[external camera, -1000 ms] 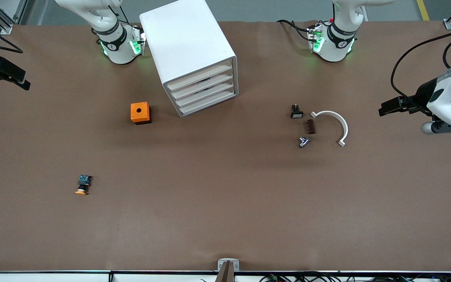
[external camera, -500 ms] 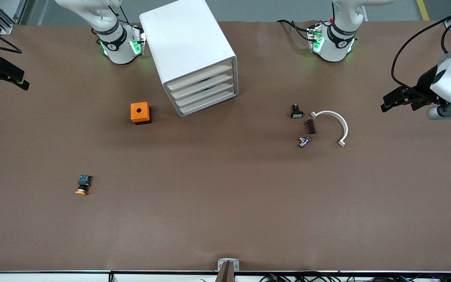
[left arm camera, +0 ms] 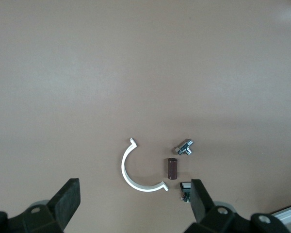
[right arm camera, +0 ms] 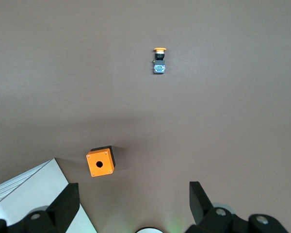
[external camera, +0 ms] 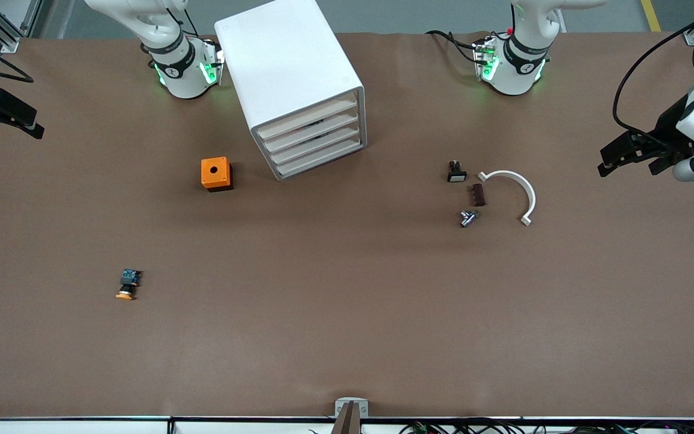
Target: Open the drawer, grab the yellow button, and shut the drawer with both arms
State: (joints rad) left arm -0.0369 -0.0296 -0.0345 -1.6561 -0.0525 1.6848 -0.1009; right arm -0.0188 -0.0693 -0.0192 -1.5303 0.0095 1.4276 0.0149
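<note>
Orange-capped button (external camera: 127,286) (black-and-blue body) lies sideways on brown table (external camera: 347,313).

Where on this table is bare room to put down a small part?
Bare: the wide stretch between the button and the clip, nearer the camera than the cabinet. Crowded: beside the clip, where three small parts cluster. The cube sits close beside the cabinet.

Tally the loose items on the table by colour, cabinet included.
White: 2, the cabinet and the curved clip
Orange: 2, the cube with a hole and the orange-capped button
Black or dark brown: 2, the white-faced piece and the brown block
Silver: 1, the metal fitting
Total: 7
</note>
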